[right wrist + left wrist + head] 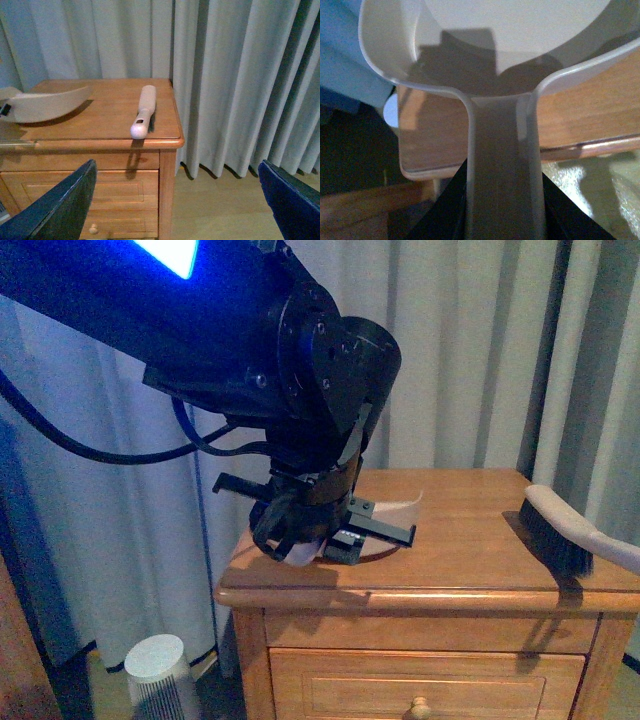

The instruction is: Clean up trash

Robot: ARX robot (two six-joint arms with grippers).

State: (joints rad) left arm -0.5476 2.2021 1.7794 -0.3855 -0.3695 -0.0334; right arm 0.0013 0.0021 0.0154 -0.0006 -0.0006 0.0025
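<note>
- So, the left gripper (502,222) is clamped tight on the handle of the dustpan (504,165). The black jaws sit on either side of it in the left wrist view.
- The pan end hangs over the left front corner of the wooden nightstand (470,550). Whether it touches the top is hard to tell.
- The right gripper (175,210) is wide open with nothing in it. Its dark fingers (65,205) are spread out in front of the nightstand's right side.
- A brush (144,112) lies on the right part of the top, with its rounded end close to the front edge, well apart from the dustpan.
- The trash can't be made out in any view, so there's no telling where it sits.
- Pale curtains (470,340) hang behind, and a white cylinder (157,668) stands on the floor by the nightstand's left side.
</note>
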